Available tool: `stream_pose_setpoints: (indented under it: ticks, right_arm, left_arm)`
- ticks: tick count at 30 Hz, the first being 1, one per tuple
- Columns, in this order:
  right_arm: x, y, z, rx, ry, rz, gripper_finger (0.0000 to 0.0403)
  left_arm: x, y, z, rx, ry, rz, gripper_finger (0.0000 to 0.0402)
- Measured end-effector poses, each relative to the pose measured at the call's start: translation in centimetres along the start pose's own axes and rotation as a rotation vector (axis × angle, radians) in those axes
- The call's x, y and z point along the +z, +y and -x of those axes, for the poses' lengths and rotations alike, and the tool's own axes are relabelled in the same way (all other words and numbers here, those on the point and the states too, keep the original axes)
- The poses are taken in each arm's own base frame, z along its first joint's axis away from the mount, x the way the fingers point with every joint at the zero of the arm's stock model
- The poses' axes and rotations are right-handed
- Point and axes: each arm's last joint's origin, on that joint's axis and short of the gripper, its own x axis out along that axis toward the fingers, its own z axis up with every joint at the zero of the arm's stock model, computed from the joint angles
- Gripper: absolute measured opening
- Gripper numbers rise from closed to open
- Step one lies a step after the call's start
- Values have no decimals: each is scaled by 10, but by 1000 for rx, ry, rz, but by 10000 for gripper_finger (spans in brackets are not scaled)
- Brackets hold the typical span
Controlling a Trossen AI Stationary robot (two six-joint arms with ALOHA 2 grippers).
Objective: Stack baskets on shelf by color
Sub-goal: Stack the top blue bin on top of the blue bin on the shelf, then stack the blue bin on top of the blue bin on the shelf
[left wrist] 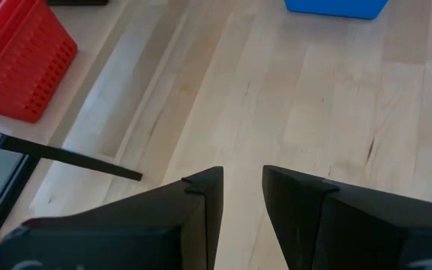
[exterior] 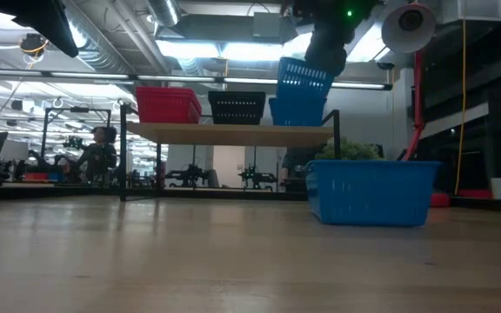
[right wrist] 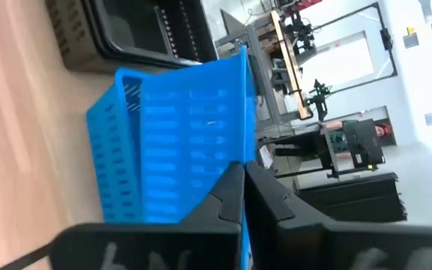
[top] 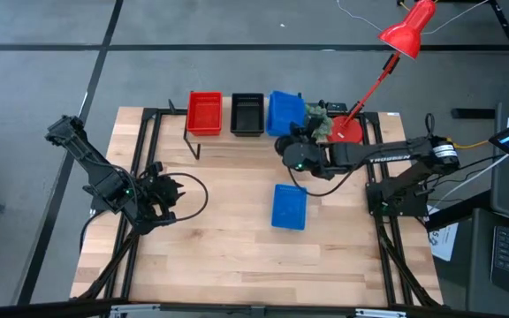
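The low light-wood shelf [top: 250, 140] on thin black metal legs stood along the far edge of the wooden tabletop [top: 228, 238], and three stacks sat on it in a row: the red perforated plastic baskets [top: 204, 113] at the left end, the black mesh baskets [top: 246, 115] in the middle, and a blue mesh basket [top: 285, 113] at the right end. From table height I could see that the right gripper [right wrist: 244, 176] hung above that blue spot with a second, tilted blue basket [exterior: 303, 80] in its grasp, one end of it resting in the upright blue basket on the shelf [exterior: 297, 110] and the other end raised. Its two dark fingers were drawn nearly together, pinching the thin rim of the tilted basket between them. A third blue rectangular basket [top: 289, 206] sat by itself on the tabletop in front of the shelf, well apart from it and right of centre. The left gripper [left wrist: 242, 199] waited well above the left side of the table, near the black frame rail, its fingers set a narrow gap apart with nothing between them. A red desk lamp [top: 405, 31] leaned over the table's far right corner.
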Motion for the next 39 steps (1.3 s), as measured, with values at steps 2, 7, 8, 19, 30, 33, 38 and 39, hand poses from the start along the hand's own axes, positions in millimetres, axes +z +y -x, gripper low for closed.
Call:
stream_pose_setpoints:
  ticks: [2,7,8,19,30,33,38,39]
  right_arm:
    - [-2,2,-3,-3,6,-1,0]
    - [-4,3,-7,-6,16,-3,0]
    - [-4,2,-7,-6,14,-6,0]
    - [-2,5,-7,85,-29,-14,42]
    - [11,-3,6,87,-92,-68,126]
    - [22,-7,23,103,-149,-94,128]
    - [32,-7,43,224,-237,-210,129]
    - [32,-4,46,275,-251,-231,129]
  left_arm:
    - [0,0,0,0,0,0,87]
    - [0,0,0,0,0,0,87]
    - [0,0,0,0,0,0,87]
    - [0,0,0,0,0,0,87]
    - [0,0,0,1,1,-1,87]
    - [0,0,0,1,1,-1,87]
    - [0,0,0,12,-12,-11,87]
    - [1,0,0,16,-18,-10,87]
